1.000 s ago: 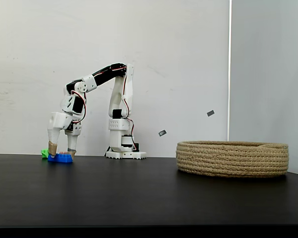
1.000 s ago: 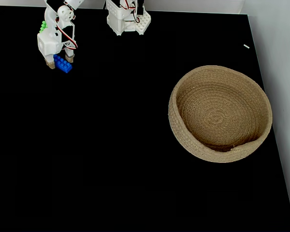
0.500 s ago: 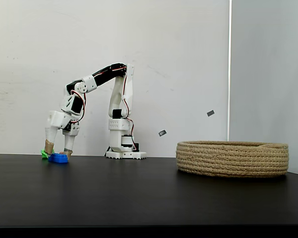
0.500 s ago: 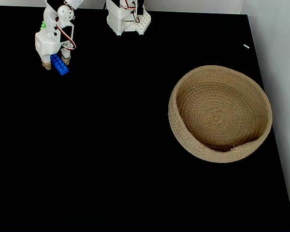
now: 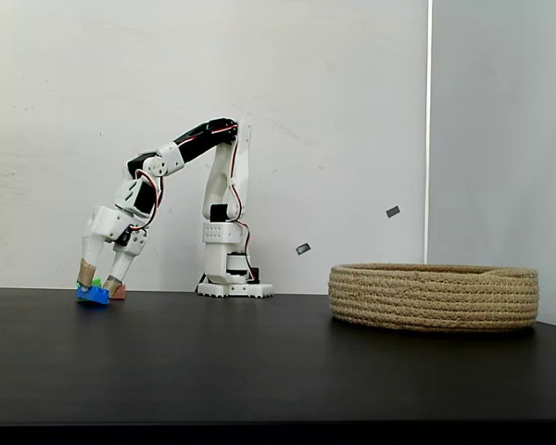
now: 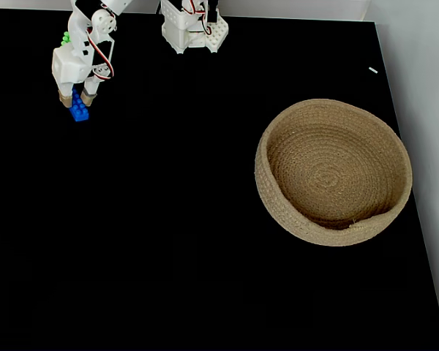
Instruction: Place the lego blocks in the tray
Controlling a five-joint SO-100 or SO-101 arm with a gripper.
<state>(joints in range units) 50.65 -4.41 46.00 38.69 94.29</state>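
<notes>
Gripper (image 6: 76,101) pinches blue brick (image 6: 78,111) near table's far-left edge, tray (image 6: 334,172) well apart.

My body (image 5: 224,199) is mostly white printed plastic w/ black servo blocks set into the joints. Upper link (image 5: 202,139) is black w/ white end caps. Thin red + black + white cables loop along my links & down the column. My base (image 6: 194,33) is a white slab w/ rows of small holes on its edge. My gripper (image 5: 98,281) has 2 white fingers, each tipped w/ tan tape; fingertips (image 6: 64,100) look tan from above too.
</notes>
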